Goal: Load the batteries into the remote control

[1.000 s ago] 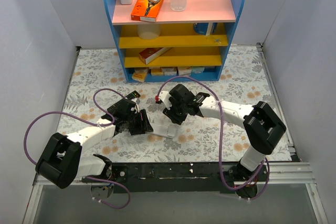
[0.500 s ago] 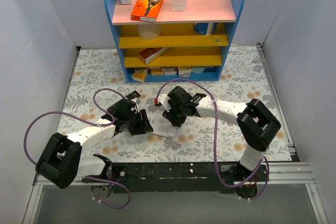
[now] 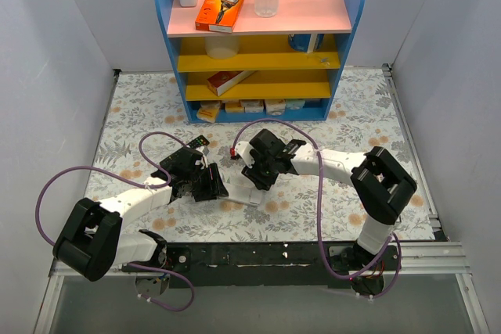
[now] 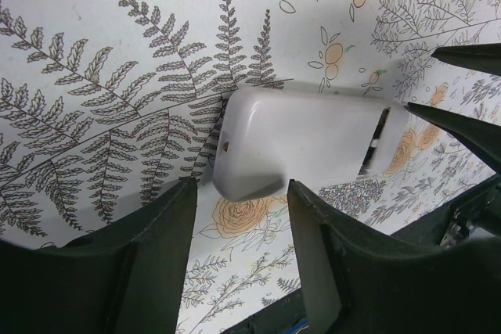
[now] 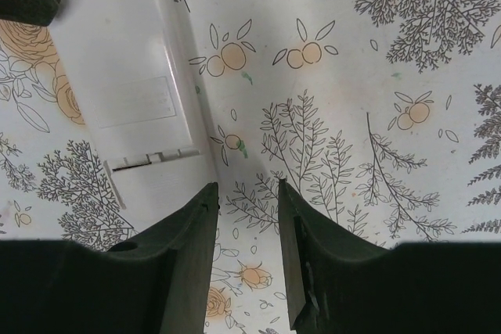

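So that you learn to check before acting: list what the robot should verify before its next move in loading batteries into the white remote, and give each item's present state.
1. Remote lies back up: ok.
2. Cover off: not ok, it is only partly slid open.
3. Left gripper open and empty: ok.
4. Right gripper open and empty: ok.
5. Batteries located: cannot tell, none clearly seen in any view.
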Controlling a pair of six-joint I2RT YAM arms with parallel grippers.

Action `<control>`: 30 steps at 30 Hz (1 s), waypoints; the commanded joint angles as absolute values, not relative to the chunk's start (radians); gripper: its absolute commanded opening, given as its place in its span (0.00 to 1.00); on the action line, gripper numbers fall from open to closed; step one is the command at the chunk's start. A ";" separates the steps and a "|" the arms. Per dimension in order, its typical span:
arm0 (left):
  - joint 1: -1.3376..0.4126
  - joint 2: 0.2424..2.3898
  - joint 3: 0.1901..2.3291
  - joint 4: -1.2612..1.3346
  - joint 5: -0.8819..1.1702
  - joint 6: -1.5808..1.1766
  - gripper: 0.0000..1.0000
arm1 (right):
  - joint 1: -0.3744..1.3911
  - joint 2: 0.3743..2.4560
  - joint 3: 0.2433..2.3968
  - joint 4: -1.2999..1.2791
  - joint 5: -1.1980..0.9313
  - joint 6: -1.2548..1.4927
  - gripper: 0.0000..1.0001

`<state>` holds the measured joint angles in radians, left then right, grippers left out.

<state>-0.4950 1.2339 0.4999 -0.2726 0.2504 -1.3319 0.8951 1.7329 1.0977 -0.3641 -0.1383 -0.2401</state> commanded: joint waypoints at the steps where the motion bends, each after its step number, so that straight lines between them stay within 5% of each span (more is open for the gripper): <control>1: -0.497 1.230 0.514 -0.305 0.225 -1.318 0.50 | 0.896 1.747 1.114 -0.361 -0.161 -0.252 0.43; 30: -0.497 1.230 0.515 -0.305 0.229 -1.322 0.49 | 0.907 1.666 1.101 -0.380 -0.201 -0.196 0.43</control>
